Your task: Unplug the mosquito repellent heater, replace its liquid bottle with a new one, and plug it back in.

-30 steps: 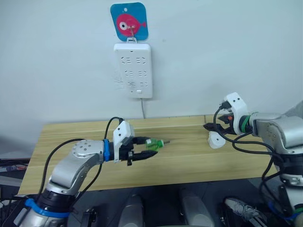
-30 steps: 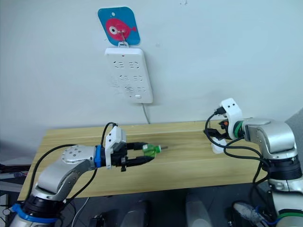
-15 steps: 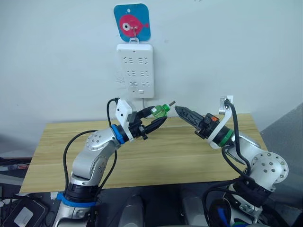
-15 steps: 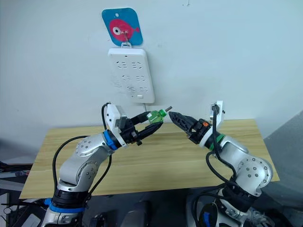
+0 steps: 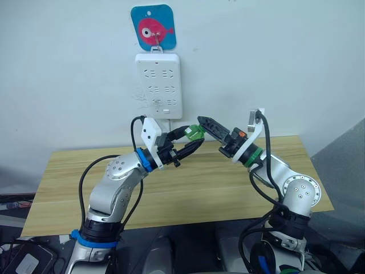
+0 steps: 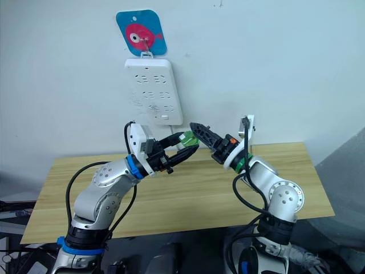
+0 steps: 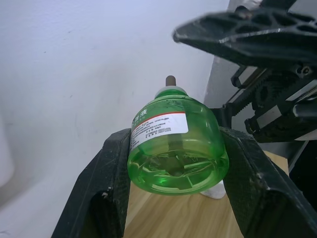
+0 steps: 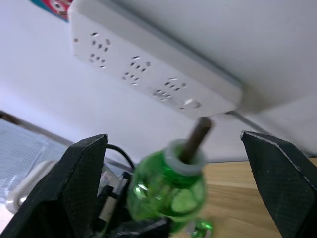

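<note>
Handover in mid-air, under the power strip (image 5: 159,85)

Left gripper (image 5: 191,142) is up off the table (image 5: 68,182), clamped round the green bottle (image 7: 176,146), wick (image 8: 196,138) pointing away from it. Right gripper (image 5: 206,123) hangs spread wide just past the bottle's neck, gripping nothing. I can't spot the heater. Risk, I'd say: the right closes on that thin wick instead of the body, and the bottle twists loose and drops.

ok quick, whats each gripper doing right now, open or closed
Left gripper: closed on the green liquid bottle, held up above the table.
Right gripper: open, jaws spread either side of the bottle's wick end, not gripping it.
</note>
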Tool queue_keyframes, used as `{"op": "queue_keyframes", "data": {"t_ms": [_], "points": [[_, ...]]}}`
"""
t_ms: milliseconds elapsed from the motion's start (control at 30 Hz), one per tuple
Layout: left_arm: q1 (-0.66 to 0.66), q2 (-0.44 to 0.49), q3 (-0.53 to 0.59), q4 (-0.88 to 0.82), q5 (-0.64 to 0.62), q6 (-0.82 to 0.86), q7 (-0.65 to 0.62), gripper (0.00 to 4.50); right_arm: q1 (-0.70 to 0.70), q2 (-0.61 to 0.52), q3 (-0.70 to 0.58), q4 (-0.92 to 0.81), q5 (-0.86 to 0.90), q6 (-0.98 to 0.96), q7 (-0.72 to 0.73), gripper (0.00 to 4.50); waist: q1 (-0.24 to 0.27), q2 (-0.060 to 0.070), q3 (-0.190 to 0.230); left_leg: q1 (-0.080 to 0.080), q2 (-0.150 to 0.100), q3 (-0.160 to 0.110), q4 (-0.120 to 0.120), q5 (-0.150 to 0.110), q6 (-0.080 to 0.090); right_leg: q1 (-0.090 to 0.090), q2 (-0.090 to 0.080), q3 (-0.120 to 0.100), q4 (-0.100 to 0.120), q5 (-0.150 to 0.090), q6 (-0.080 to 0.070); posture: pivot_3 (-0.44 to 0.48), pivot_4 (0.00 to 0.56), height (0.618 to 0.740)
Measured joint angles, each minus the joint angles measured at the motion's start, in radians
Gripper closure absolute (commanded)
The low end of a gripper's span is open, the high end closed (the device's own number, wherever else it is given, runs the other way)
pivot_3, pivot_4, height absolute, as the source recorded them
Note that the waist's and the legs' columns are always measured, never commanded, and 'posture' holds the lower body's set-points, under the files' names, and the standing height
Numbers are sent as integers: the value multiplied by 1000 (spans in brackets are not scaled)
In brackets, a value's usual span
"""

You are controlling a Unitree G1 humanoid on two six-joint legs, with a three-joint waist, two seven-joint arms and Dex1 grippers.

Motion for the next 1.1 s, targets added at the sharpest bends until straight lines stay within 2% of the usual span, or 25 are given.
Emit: {"op": "queue_keyframes", "data": {"t_ms": [33,133,200,400,600,700,833,900,967,1100], "points": [[0,-1,-2,0,2,-2,0,2268,0,0,12,4,19,-12,-12,0,0,0,0,0,0,0,0,0,0,0,0,0,0,0,0,-108,180,725],[0,-8,-9,0,7,-6,3,2268,1,-1,37,17,65,-49,-51,775,0,0,0,0,0,0,0,0,0,0,0,0,0,0,0,-110,181,725],[-2,-9,-10,-1,7,-19,0,2268,13,-1,38,21,95,-77,-75,1545,0,0,0,0,0,0,0,0,0,0,0,0,0,0,0,-110,181,725],[-4,-8,-8,-15,6,-39,-1,2268,37,-1,46,38,182,-142,-132,3492,-2,0,0,0,0,0,0,0,0,0,0,0,0,0,0,-106,180,725],[2,-5,-12,-26,11,-47,-1,2268,59,-21,73,41,247,-177,-159,3596,-2,0,0,0,0,0,0,0,0,0,0,0,0,0,0,-99,183,725],[9,0,-13,-26,16,-44,2,1294,61,-41,100,43,262,-184,-169,3596,-3,0,0,0,0,0,0,0,0,0,1,0,0,0,0,-98,184,725],[43,94,-21,-20,41,-10,-27,106,61,-92,163,43,291,-182,-157,3596,-7,0,0,0,1,0,-1,0,0,0,1,0,0,0,0,-97,185,725],[66,146,-19,-18,42,4,-54,87,64,-154,165,43,270,-195,-132,3596,-6,0,0,0,1,0,0,0,0,0,1,0,0,0,0,-92,188,725],[94,207,-10,-22,40,16,-94,87,72,-253,187,39,182,-219,-76,3596,-1,0,0,0,0,0,0,0,0,0,1,0,-1,0,0,-84,193,725],[139,349,-10,-57,26,97,-171,87,115,-451,325,46,-172,-399,83,3596,1,0,0,0,1,0,-1,0,0,0,2,0,-1,0,0,-68,206,725]]}}
